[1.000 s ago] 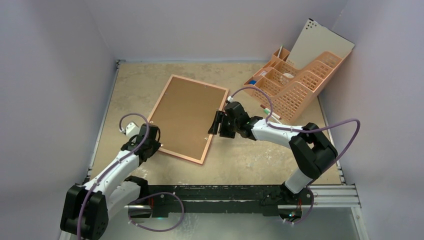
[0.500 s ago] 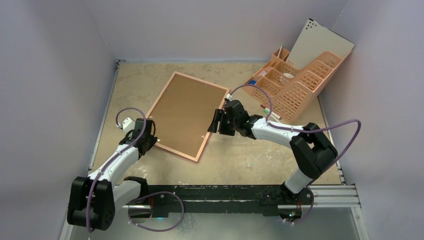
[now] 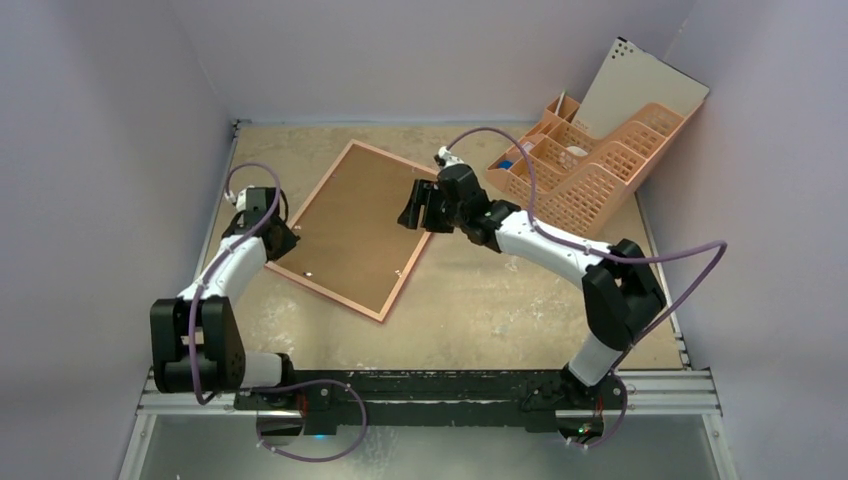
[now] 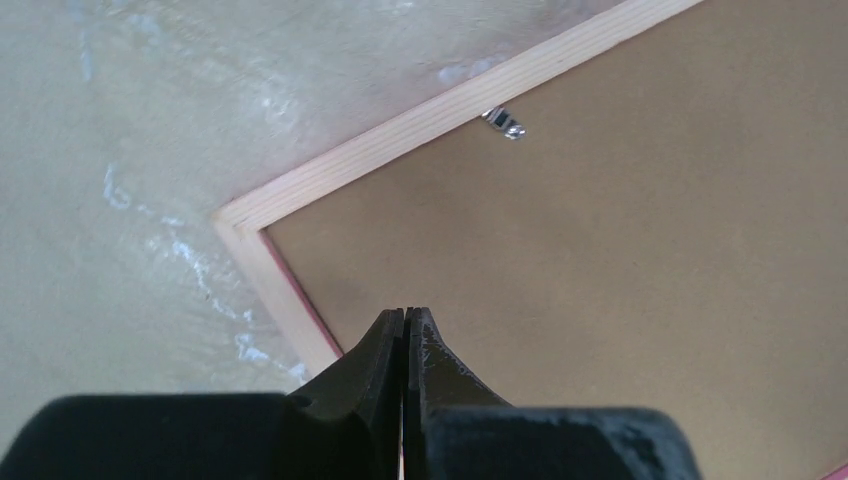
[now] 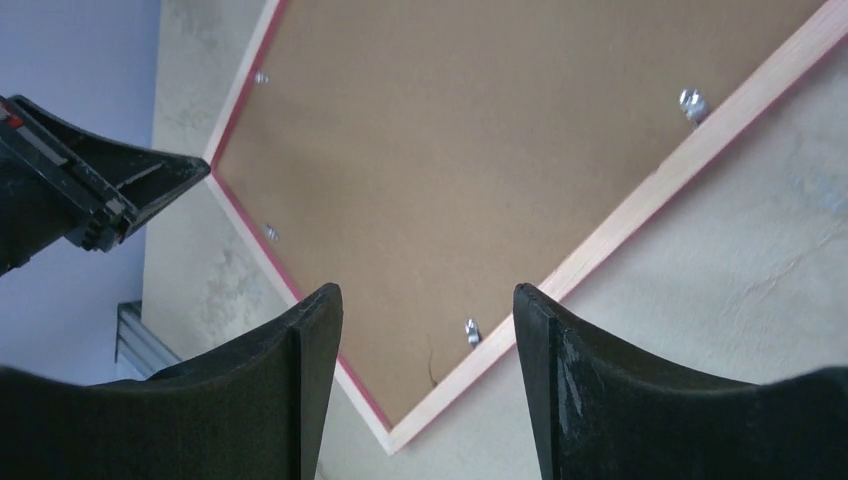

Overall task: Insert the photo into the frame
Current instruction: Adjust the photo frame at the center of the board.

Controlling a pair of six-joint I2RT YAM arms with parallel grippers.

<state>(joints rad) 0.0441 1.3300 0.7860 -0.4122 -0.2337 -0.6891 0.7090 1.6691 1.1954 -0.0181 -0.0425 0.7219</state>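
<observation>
The frame [image 3: 325,291] lay face down on the table [image 3: 500,300], turned askew, its pale wood reverse up and the brown backing [image 3: 350,230] seated inside it. The photo showed in no view. It may have sat under the backing, or been the pale sheet [image 3: 640,90] leaning behind the organiser [image 3: 590,170]; I could not tell.

The left gripper [image 4: 405,325] was clenched on nothing, its tips over the backing just inside the frame's left corner. Whether they pressed down could not be told. The right gripper [image 3: 415,205] hung released over the frame's far right side, with its jaws wide and nothing between them.

I judged the step to be work on the back of the frame, with the left tip serving as a pin or a poker. Small metal clips [image 5: 690,103] sat along the inner rim (one lay near the left tips). If the photo was not yet in, the next move called for turning those clips aside and lifting the backing out. The left would need to hold the corner steady so the thin frame did not slide while the right pushed.
</observation>
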